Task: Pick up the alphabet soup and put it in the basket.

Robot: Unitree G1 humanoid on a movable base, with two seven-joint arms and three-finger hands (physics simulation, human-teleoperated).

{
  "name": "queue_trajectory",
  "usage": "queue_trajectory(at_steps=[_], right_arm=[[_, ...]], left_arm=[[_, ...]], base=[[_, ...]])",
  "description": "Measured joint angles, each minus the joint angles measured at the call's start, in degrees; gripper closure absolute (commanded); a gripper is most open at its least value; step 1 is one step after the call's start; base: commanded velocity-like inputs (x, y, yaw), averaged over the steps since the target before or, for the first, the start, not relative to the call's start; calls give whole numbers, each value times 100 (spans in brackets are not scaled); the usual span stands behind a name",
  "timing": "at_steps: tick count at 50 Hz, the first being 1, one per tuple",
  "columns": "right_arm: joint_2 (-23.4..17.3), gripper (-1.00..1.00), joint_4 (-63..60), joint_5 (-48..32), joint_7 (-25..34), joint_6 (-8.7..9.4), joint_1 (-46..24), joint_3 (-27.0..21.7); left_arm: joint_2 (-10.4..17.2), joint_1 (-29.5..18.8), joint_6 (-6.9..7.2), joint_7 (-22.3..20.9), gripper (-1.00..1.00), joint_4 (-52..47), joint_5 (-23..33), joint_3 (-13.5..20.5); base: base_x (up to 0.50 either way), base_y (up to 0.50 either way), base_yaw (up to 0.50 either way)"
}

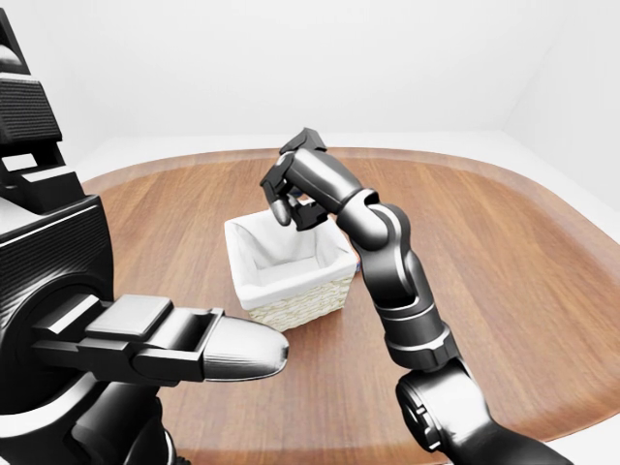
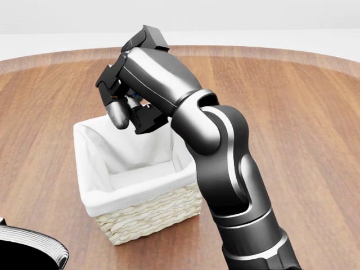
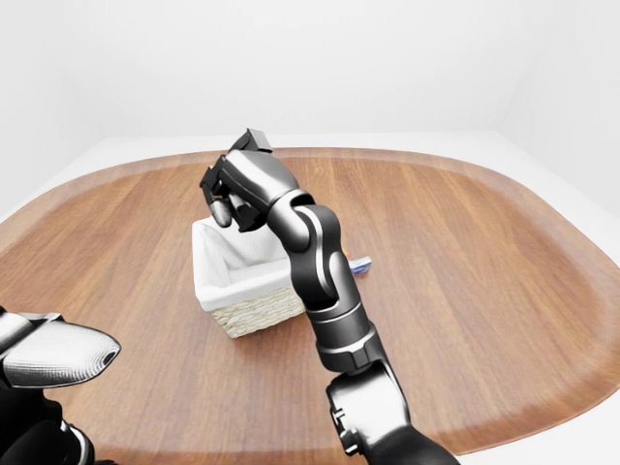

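The wicker basket (image 2: pixel 90 194) with a white cloth lining stands on the round wooden table; it also shows in the left-eye view (image 1: pixel 291 295). My right hand (image 2: pixel 126 109) hangs over the basket's upper part, its fingers curled shut on the alphabet soup can. The can is almost wholly hidden inside the hand; only a bluish sliver (image 2: pixel 131 100) shows between the fingers. My left hand (image 1: pixel 208 347) is low at the left, away from the basket, fingers stretched out flat and empty.
A small blue-and-white box (image 3: pixel 360 263) lies on the table just right of the basket, hidden by my arm in the head view. The table's rim (image 1: pixel 542 194) curves round at the right. White floor and walls lie beyond.
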Motion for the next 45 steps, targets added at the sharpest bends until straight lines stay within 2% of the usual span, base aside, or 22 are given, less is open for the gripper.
queue_trajectory(at_steps=[23,45], right_arm=[[155,92,861,40,-521,0,-318,42],[253,97,922,-346,-392,0,-47,149]], left_arm=[[-21,-8,0,-2,-100,0,-9,-14],[-72,25,0,-114,-100,0,139,-29]], base=[[0,0,0],[0,0,0]])
